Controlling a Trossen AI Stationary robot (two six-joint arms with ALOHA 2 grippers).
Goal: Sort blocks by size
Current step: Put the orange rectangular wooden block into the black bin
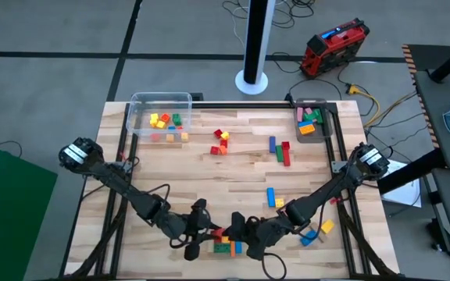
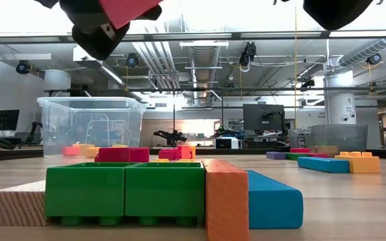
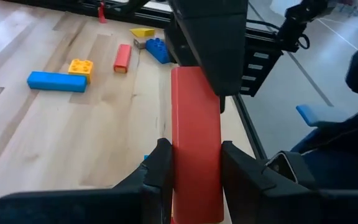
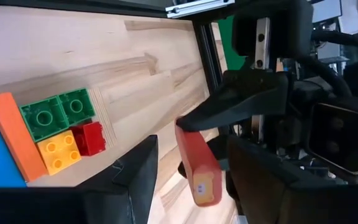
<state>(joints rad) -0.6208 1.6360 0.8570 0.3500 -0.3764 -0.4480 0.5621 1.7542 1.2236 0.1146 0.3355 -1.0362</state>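
Red bar (image 3: 196,143), lengthwise between left fingers (image 3: 157,171)

Blocks lie in groups across the table (image 1: 209,176), with both grippers meeting at its near edge.

At the far left corner the tub (image 1: 160,99) holds several blocks; at the far right corner the tray (image 1: 328,125) holds more. Between them lie a small cluster (image 1: 220,142) and, to its right, three bars (image 1: 280,150). Nearer, right of centre, sits a pair (image 1: 274,197), with a scatter (image 1: 316,232) nearer and to its right. The left gripper (image 3: 195,163) grips a long bar (image 3: 194,112) above the near-edge pile (image 1: 226,247); the right gripper (image 4: 188,163) seemingly straddles its other end, apart.
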